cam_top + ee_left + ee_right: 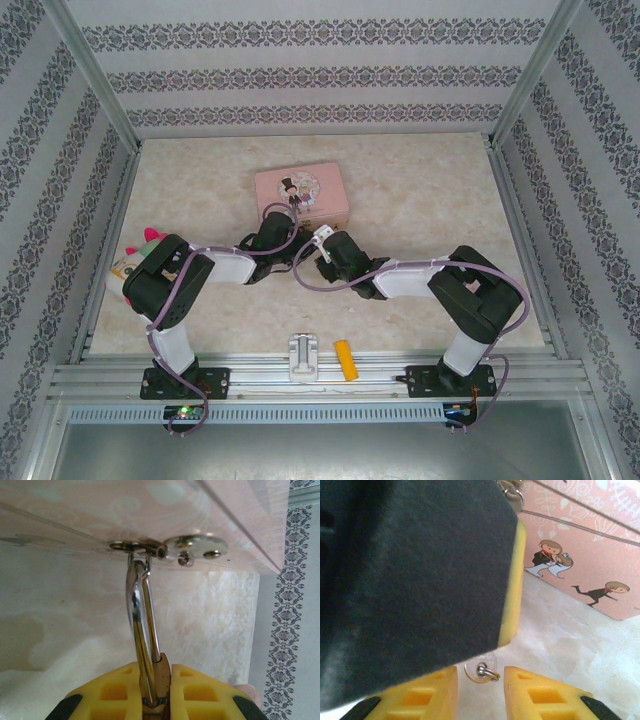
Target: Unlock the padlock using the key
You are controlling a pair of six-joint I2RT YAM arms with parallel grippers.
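padlock (pixel 162 677) hangs by its shackle (pixel 137 605) from the hasp (pixel 137 545) on the near wall of the pink tin (pixel 318 200), mid worktop (pixel 570 645). left fingers (pixel 112 692) are closed on the brass body, steadying it. both shackle legs seem to run down into the body, so prob not yet unlocked.

right fingers (pixel 535 695) stand apart, gripping nothing. btwn their tips a small silvery ring (pixel 487 671) on a pale round tab shows. likely the key's ring, but the blade can't be made out.

so: lock held, can't tell if key is in. left to do: grab key, insert if not in yet, turn, free shackle.
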